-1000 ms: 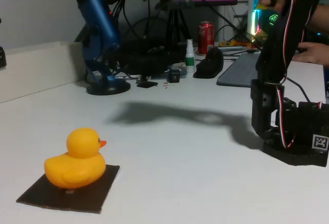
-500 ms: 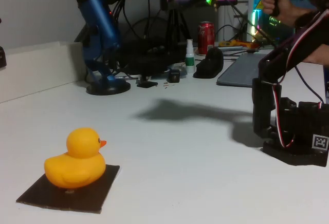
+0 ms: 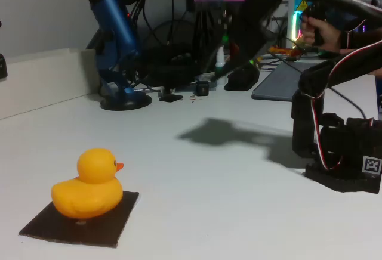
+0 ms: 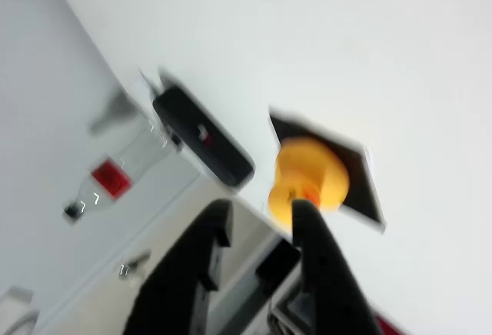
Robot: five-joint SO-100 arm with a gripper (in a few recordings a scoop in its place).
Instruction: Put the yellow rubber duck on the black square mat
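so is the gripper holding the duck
No, the duck sits on the mat by itself, with the gripper empty and far away.

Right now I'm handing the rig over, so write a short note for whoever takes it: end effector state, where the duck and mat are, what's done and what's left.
End effector: open and empty, up in the air, well away from the duck.
Duck: upright on the mat, toward its far part in the fixed view, beak pointing right.
Mat: flat on the white table, front left.
Done: duck is on the mat.
Left: nothing on the placement; just park the arm.
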